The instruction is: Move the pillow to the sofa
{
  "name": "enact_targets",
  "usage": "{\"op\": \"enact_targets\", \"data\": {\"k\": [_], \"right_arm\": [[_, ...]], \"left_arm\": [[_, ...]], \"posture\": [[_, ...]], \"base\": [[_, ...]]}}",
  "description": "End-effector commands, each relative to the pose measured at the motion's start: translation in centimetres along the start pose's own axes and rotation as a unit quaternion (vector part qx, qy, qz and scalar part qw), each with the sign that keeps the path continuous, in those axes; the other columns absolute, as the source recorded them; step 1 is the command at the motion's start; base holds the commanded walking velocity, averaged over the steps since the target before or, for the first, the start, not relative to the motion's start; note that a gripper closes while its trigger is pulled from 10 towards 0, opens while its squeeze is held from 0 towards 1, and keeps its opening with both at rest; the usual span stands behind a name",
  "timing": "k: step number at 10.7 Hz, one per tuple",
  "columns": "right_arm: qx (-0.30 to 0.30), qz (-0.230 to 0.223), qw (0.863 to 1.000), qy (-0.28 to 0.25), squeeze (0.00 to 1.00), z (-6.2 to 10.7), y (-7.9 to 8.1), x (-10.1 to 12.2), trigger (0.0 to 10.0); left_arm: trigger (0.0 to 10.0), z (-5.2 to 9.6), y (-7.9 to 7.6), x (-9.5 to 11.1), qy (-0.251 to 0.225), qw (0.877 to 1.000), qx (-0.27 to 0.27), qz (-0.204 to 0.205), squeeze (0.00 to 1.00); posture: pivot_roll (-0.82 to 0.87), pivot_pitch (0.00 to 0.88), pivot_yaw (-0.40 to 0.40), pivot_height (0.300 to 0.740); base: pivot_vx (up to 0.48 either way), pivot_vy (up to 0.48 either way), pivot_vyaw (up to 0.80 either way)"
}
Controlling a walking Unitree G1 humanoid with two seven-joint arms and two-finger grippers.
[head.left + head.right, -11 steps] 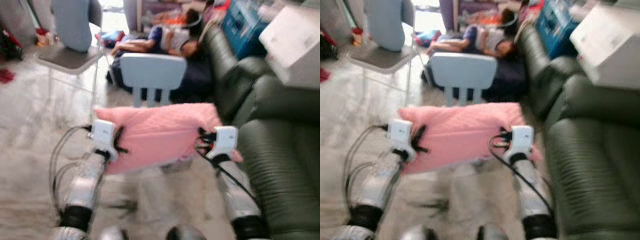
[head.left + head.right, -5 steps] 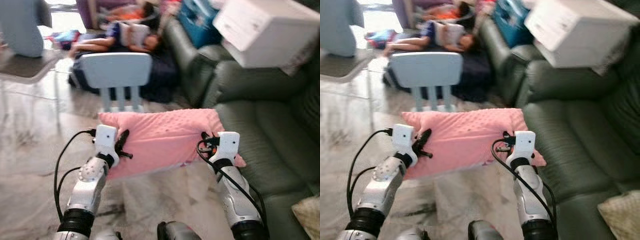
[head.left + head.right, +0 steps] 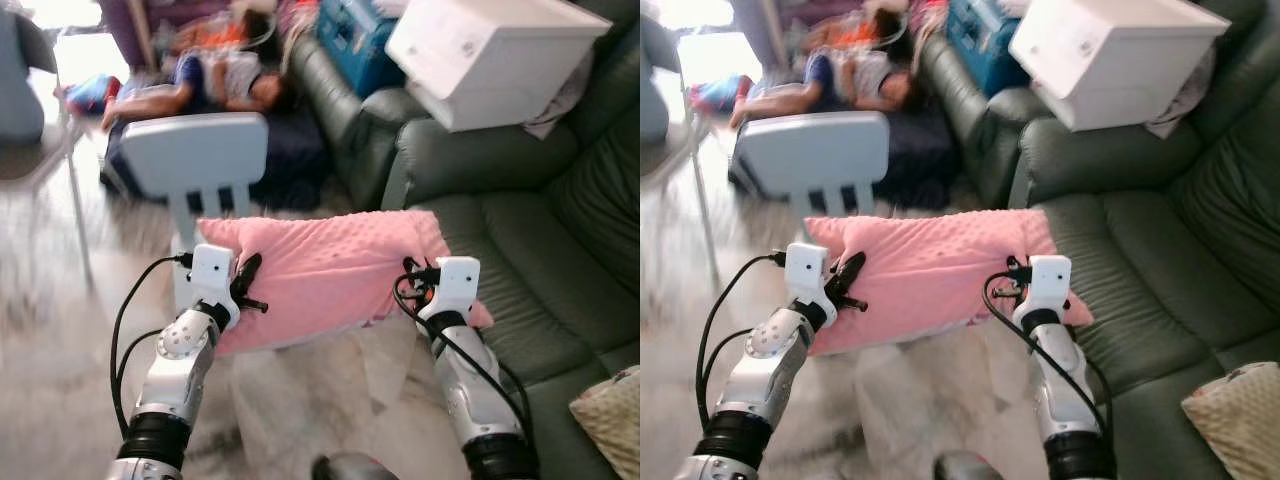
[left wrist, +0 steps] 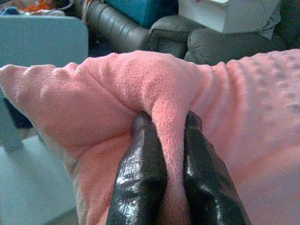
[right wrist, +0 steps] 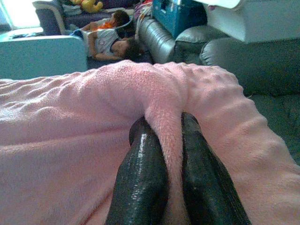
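Pinching a fold of the pink dimpled fleece pillow (image 3: 330, 275) on each side: left gripper (image 4: 171, 154) fingers (image 4: 140, 173) clamped on its left edge, right gripper (image 5: 168, 159) fingers (image 5: 143, 173) clamped on its right edge. Pillow is held in the air above the pale marble floor (image 3: 60, 340), its right end just over the front edge of the dark green leather sofa (image 3: 520, 250). Light blue child's chair (image 3: 195, 160) stands behind the pillow. White box (image 3: 490, 55) sits on the sofa arm. A person (image 3: 200, 85) lies on a dark mattress beyond.

Dark green sofa (image 3: 520, 250), white box (image 3: 490, 55) on its armrest, patterned cushion (image 3: 610, 420) on the seat.
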State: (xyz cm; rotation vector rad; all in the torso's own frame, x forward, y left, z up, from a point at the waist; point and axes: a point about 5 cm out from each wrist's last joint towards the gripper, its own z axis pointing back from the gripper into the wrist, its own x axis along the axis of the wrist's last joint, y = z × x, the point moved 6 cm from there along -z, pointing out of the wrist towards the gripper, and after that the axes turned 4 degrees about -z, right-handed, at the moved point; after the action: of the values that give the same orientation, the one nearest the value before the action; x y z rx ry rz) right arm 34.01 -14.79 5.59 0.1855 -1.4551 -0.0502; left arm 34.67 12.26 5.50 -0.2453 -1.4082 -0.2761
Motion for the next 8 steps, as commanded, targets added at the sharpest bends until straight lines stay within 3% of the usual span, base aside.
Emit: {"op": "enact_targets", "data": {"k": [1, 8], "right_arm": [[-0.007, 0.008, 1.0, -0.008, 0.0, -0.24, -0.48, 0.58, 10.0], [-0.005, 0.016, 1.0, -0.005, 0.0, -0.16, -0.57, 0.48, 10.0]], "left_arm": [[10.0, -0.31, -0.57, 0.43, -0.007, 1.0, -0.015, -0.002, 0.0], [10.0, -0.73, -1.25, 0.53, -0.012, 1.0, -0.02, 0.004, 0.0]], "posture": [[-0.05, 0.028, -0.055, 0.74], [-0.06, 0.034, -0.062, 0.74]], "base": [[0.285, 0.0, -0.8], [0.284, 0.0, -0.8]]}}
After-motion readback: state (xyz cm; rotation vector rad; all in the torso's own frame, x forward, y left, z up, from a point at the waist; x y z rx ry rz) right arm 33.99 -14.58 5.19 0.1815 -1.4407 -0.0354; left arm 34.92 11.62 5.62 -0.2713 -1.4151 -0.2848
